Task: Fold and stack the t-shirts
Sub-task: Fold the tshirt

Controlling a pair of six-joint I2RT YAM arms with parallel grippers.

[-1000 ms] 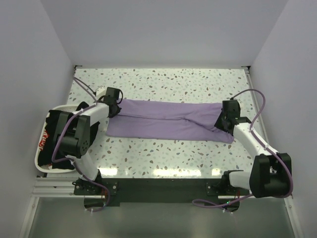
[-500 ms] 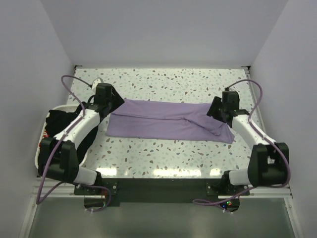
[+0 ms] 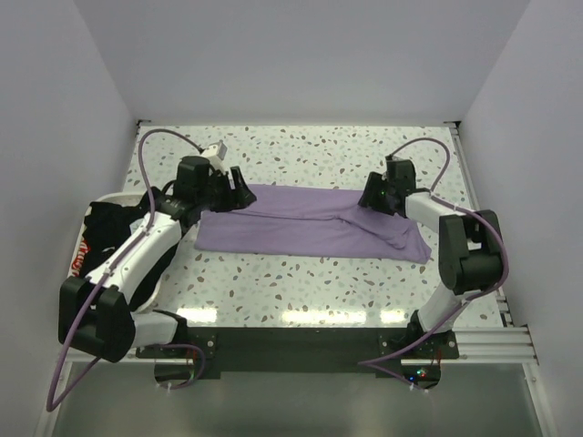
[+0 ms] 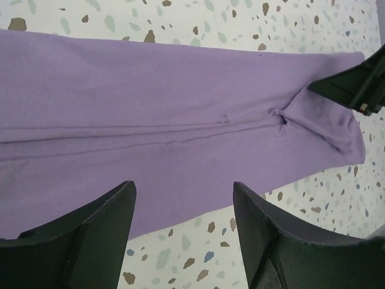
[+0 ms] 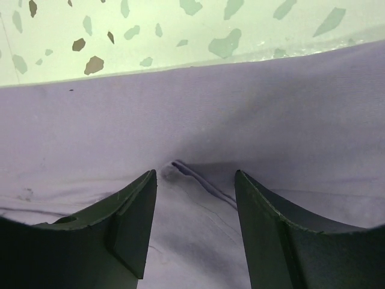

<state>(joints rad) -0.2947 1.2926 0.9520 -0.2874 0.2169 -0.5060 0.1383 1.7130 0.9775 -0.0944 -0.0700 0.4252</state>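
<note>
A lavender t-shirt [image 3: 310, 223] lies flat on the speckled table as a long band folded lengthwise. My left gripper [image 3: 239, 197] hovers at its far left corner, jaws wide open and empty; in the left wrist view the gripper [image 4: 183, 188] hangs over the t-shirt [image 4: 180, 108] near its edge. My right gripper [image 3: 369, 198] is over the far edge toward the right end, open. In the right wrist view this gripper [image 5: 194, 177] straddles a small crease in the t-shirt [image 5: 192, 120] without pinching it. Black t-shirts [image 3: 109, 228], one showing a red-and-white print [image 3: 82, 255], are heaped at the left.
The white tray [image 3: 68, 289] holding the black shirts sits at the table's left edge, beside the left arm. White walls close in the table on three sides. Purple cables loop above both arms. The right gripper's dark finger [image 4: 361, 84] shows in the left wrist view.
Both grippers have opened and let go of the lavender t-shirt's ends. Both have swung toward the shirt's far edge, the left to its far left corner, the right inward along the top.
</note>
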